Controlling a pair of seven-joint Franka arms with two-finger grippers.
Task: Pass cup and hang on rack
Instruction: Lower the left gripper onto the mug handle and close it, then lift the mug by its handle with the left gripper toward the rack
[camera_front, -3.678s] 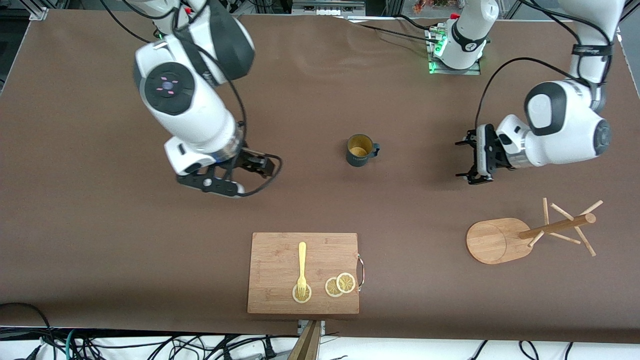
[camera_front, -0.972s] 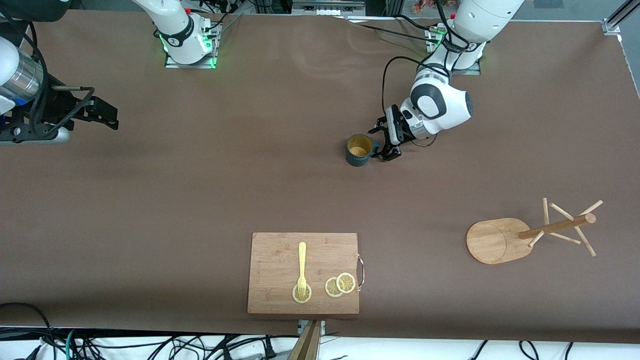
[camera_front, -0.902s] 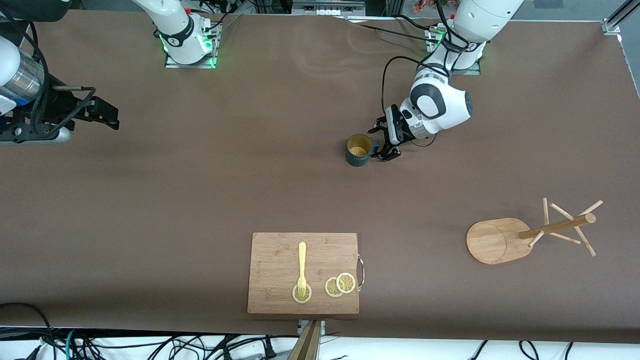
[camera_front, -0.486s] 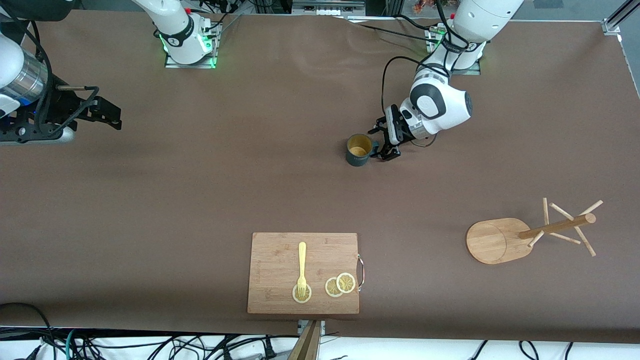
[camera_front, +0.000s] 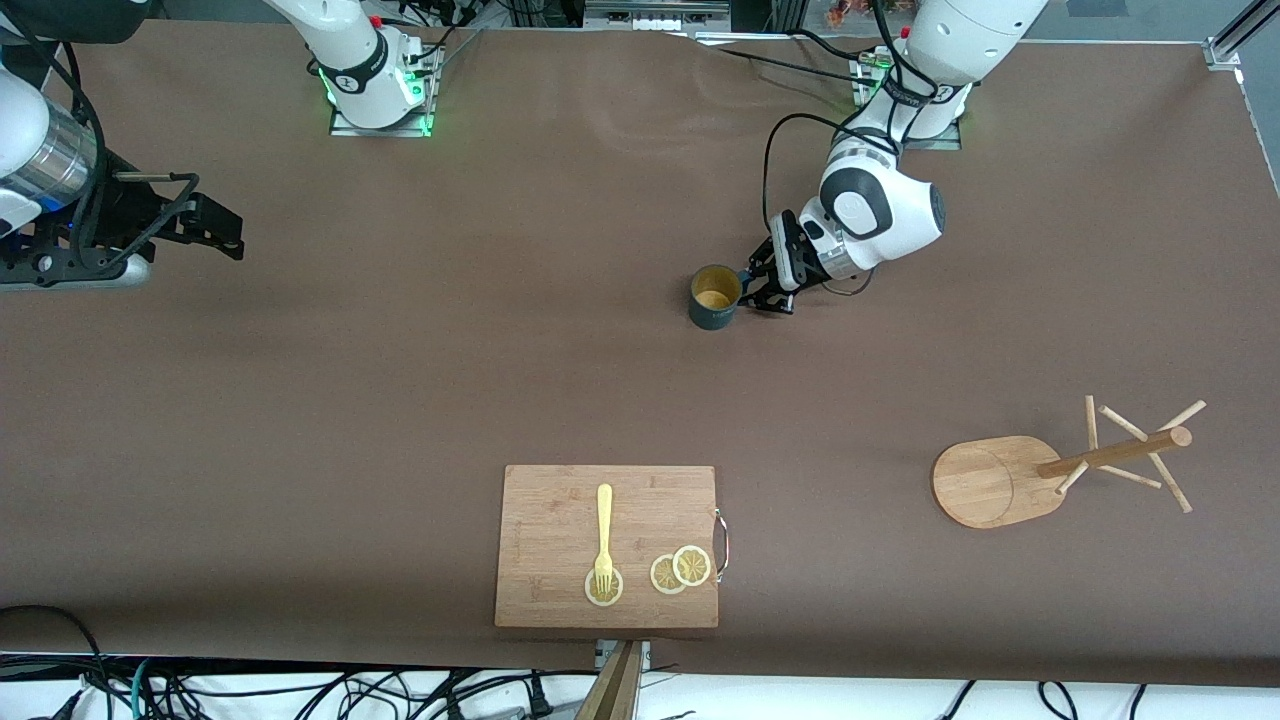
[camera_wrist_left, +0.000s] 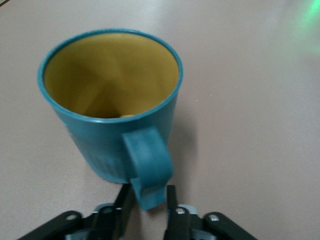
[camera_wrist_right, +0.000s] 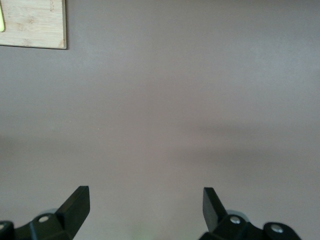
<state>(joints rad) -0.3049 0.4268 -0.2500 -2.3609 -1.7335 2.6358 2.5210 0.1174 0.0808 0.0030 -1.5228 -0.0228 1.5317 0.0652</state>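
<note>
The dark teal cup (camera_front: 713, 297) with a yellowish inside stands upright on the brown table near its middle. My left gripper (camera_front: 756, 284) is low at the cup's side, shut on its handle. In the left wrist view the cup (camera_wrist_left: 95, 145) takes up the upper left of the frame, and the two black fingers (camera_wrist_left: 171, 199) of my left gripper (camera_wrist_left: 148, 194) press on the handle (camera_wrist_left: 148, 167) from both sides. The bamboo rack (camera_front: 1000, 480) stands toward the left arm's end, nearer the camera than the cup. My right gripper (camera_front: 212, 226) is open and empty over the right arm's end of the table; it shows in the right wrist view (camera_wrist_right: 146, 200).
A wooden cutting board (camera_front: 560, 520) with a yellow fork (camera_front: 603, 535) and lemon slices (camera_front: 680, 570) lies near the table's front edge. Its corner shows in the right wrist view (camera_wrist_right: 32, 22). Bare brown table lies between the cup and the rack.
The left gripper's fingers have closed on the cup's handle, and the cup has shifted slightly. The right arm has stayed at its end of the table.
</note>
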